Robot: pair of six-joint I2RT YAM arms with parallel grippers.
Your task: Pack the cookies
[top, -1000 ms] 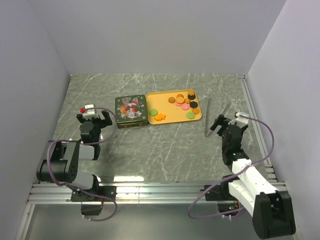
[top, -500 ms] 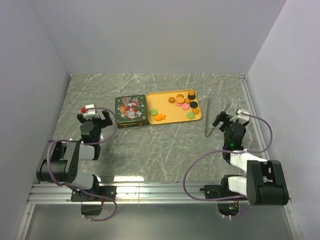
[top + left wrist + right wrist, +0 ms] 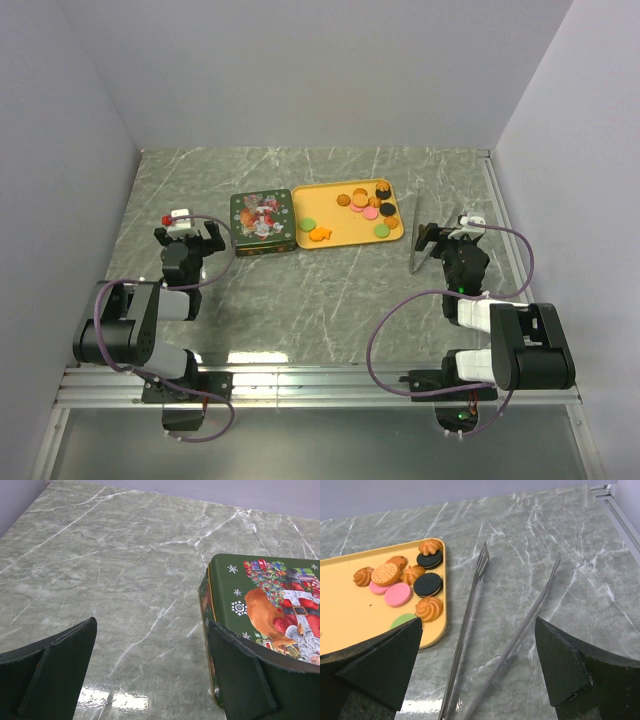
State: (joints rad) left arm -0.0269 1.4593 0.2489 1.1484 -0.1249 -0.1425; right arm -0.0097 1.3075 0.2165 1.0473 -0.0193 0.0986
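Observation:
The cookies (image 3: 364,205) lie loose on a yellow tray (image 3: 340,238): orange swirls, pink, green and dark rounds. The right wrist view shows some of these cookies (image 3: 413,582) at the tray's (image 3: 345,615) near corner. A green Christmas tin (image 3: 261,221) with its lid on stands to the left of the tray. My left gripper (image 3: 187,233) is open and empty, left of the tin (image 3: 260,587); in its own view the left gripper (image 3: 151,630) spans bare table. My right gripper (image 3: 447,238) is open over metal tongs (image 3: 418,243), and from the wrist the right gripper (image 3: 477,625) straddles both arms of the tongs (image 3: 471,605).
The marble table (image 3: 300,290) is walled on three sides. A metal rail (image 3: 300,382) runs along the near edge by the arm bases, and another rail (image 3: 505,230) runs along the right edge. Cables loop beside both arms.
The right arm has swung its elbow forward toward the table, and its gripper has shifted slightly left and further out over the tongs. The left arm has not moved.

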